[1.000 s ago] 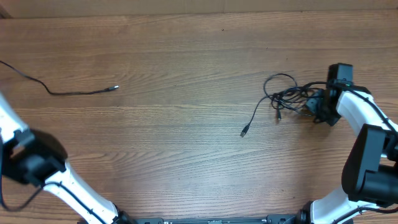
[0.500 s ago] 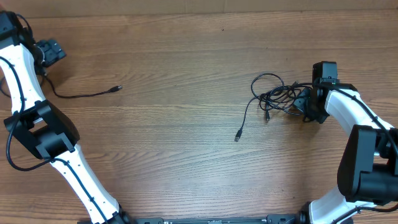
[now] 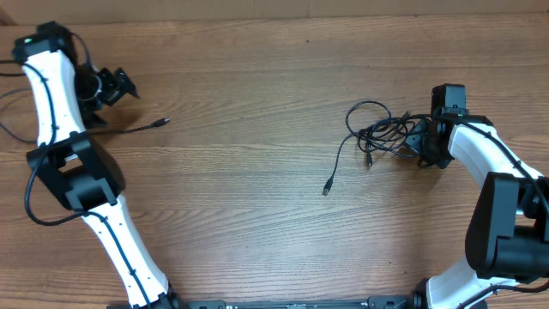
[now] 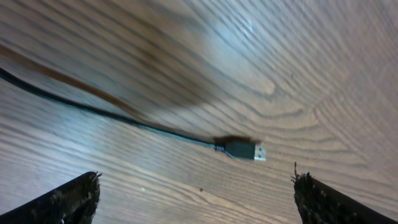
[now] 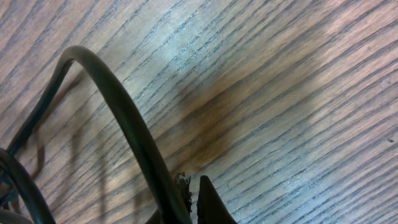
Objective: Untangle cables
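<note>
Your left gripper is spread wide over the loose cable at far left. It runs left-right, plug pointing right. Your right gripper pinches the tangle at the table's right.

- left arm is stretched up the far-left side of the overhead view; wrist is bent inward toward the middle
- left gripper is held wide open; in the wrist view its fingertips are only just seen, one in each bottom corner
- right arm is folded in from the right; forearm is pointed left
- right gripper is set low; fingers are pinched onto the cable
</note>
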`<state>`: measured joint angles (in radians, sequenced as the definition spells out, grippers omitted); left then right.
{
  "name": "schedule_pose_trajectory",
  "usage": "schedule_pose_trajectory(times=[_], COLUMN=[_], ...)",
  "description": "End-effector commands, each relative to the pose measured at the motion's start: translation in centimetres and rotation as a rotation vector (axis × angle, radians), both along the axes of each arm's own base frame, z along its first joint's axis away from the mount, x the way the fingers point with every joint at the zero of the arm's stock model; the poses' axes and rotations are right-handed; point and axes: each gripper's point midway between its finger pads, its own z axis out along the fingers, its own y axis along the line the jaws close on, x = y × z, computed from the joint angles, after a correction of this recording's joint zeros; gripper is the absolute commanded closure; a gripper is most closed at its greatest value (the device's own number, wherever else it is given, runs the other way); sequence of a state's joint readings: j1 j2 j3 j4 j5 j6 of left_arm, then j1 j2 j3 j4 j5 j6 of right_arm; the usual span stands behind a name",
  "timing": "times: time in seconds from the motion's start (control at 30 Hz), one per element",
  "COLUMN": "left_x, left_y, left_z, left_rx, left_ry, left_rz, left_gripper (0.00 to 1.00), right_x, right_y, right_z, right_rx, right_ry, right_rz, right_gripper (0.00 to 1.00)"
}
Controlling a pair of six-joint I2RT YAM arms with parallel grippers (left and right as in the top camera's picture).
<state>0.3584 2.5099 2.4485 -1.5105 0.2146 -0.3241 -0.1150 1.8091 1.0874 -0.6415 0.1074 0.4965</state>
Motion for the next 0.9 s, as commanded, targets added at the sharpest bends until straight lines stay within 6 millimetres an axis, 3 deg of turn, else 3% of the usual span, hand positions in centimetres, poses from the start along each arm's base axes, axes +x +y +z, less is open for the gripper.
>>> schedule_pose_trajectory(times=[0.0,0.07,0.1,0.13,0.17,0.2,0.27,0.5,0.6,0.87], left_x=[0.2,0.0,-0.2,-0.4,-0.6,-0.8,-1.4,-5.3,-5.8,-1.6], left_y=[-1.7,-2.7,-3.1,-3.6,-4.1,-4.4,-4.7,-2.2,-0.8,10.2], left_z=[0.5,-0.1,-0.4,-0.7,-1.1,-1.5,-2.3,-7.2,-8.4,-8.9], left_rx=[0.068,0.074,0.08,0.086,0.091,0.096,0.124,0.225,0.234,0.37], left_ry=[0.022,0.049,0.066,0.082,0.097,0.11,0.149,0.31,0.312,0.038], left_rz=[-0.021,-0.026,-0.03,-0.04,-0.054,-0.064,-0.082,-0.023,0.011,0.195], left_gripper=[0.07,0.31,0.48,0.77,0.92,0.96,0.96,0.96,0.96,0.96], right_x=[0.2,0.2,0.2,0.2,0.2,0.2,0.2,0.7,0.9,0.4], right_y=[0.3,0.3,0.3,0.3,0.3,0.3,0.3,0.3,0.3,0.3], right_z=[0.5,0.5,0.5,0.5,0.5,0.5,0.5,0.7,0.7,0.5], right_rx=[0.002,0.002,0.002,0.002,0.002,0.001,0.001,-0.001,-0.002,0.001], right_ry=[-0.022,-0.022,-0.022,-0.022,-0.022,-0.022,-0.023,-0.044,-0.051,-0.029], right_rz=[0.009,0.009,0.009,0.009,0.009,0.009,0.009,0.01,0.01,0.009], right_gripper=[0.96,0.96,0.96,0.96,0.96,0.96,0.96,0.96,0.96,0.96])
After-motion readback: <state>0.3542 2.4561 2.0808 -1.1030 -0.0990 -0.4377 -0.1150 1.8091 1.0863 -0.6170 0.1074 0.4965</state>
